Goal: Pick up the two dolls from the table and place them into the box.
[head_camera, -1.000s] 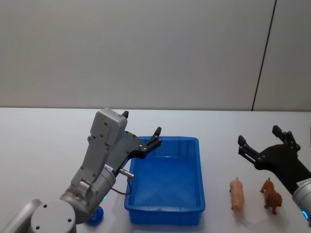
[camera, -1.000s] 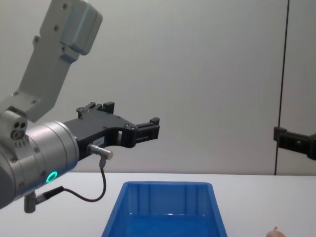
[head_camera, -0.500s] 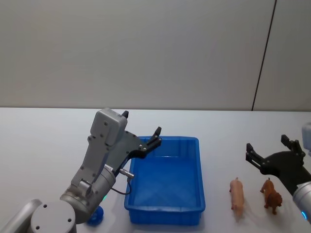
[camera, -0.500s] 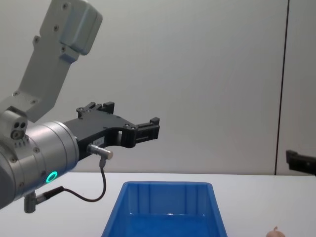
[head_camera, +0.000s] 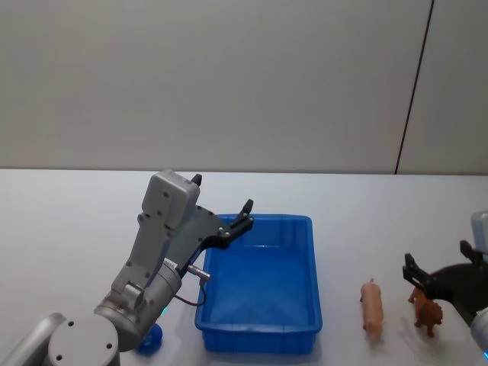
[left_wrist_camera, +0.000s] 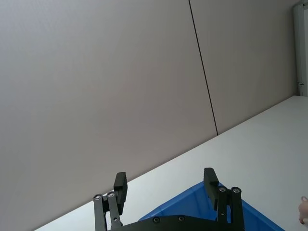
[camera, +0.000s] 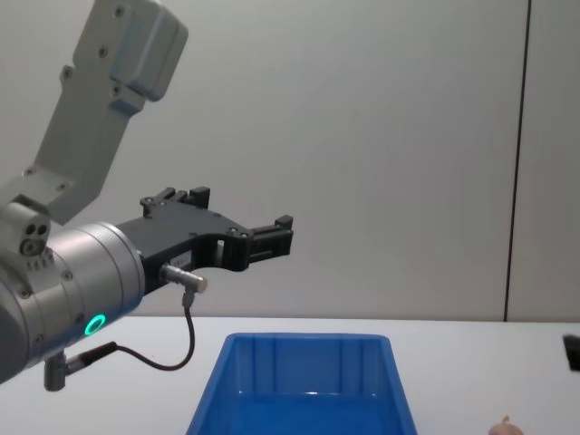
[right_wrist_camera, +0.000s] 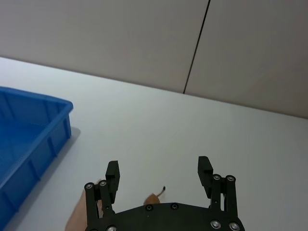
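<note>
The pale pink doll (head_camera: 372,306) and the brown four-legged doll (head_camera: 427,310) stand side by side on the white table (head_camera: 76,221), right of the blue box (head_camera: 259,284). My right gripper (head_camera: 436,258) hangs open just above and behind the brown doll. In the right wrist view the right gripper (right_wrist_camera: 159,168) spreads its fingers over the brown doll (right_wrist_camera: 153,198), with the pink doll (right_wrist_camera: 79,216) beside it and the box (right_wrist_camera: 24,125) farther off. My left gripper (head_camera: 223,194) is held open in the air over the box's left rim, and nothing is in it.
The box floor (camera: 308,403) is bare. A small blue object (head_camera: 149,340) lies on the table by my left arm's base. A grey wall with a dark vertical seam (head_camera: 412,91) backs the table. There is free tabletop behind and to the right of the dolls.
My right gripper has come down and drawn back toward the dolls, staying open. The left arm, the box and both dolls have not moved.
</note>
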Controlling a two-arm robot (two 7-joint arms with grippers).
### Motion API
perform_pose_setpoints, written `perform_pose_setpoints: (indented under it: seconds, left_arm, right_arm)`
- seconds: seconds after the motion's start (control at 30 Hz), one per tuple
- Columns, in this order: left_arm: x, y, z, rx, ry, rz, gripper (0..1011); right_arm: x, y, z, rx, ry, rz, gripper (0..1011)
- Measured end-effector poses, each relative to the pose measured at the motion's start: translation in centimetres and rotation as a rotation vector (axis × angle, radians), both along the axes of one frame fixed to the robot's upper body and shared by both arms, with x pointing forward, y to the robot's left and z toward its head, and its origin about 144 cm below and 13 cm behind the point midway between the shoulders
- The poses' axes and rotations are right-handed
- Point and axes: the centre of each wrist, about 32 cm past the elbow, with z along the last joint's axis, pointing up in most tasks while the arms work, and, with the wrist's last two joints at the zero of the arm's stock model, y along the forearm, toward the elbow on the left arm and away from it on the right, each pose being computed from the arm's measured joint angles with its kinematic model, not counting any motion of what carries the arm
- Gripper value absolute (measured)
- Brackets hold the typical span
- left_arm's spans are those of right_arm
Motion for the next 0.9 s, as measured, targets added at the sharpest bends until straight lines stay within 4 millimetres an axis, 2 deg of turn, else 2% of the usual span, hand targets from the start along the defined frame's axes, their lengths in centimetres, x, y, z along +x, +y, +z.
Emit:
perform_pose_setpoints:
  seconds: [0.5, 0.9]
  left_arm:
    - [0.0, 0.0, 0.0, 0.0, 0.0, 0.0, 1001]
    - [0.0, 0.0, 0.0, 0.0, 0.0, 0.0, 1001]
  right_arm:
    - [-0.8, -1.0, -1.7, -0.046, 0.116, -0.034, 1001]
    - [-1.0, -1.5, -3.6, -0.054, 0.166, 0.021, 1001]
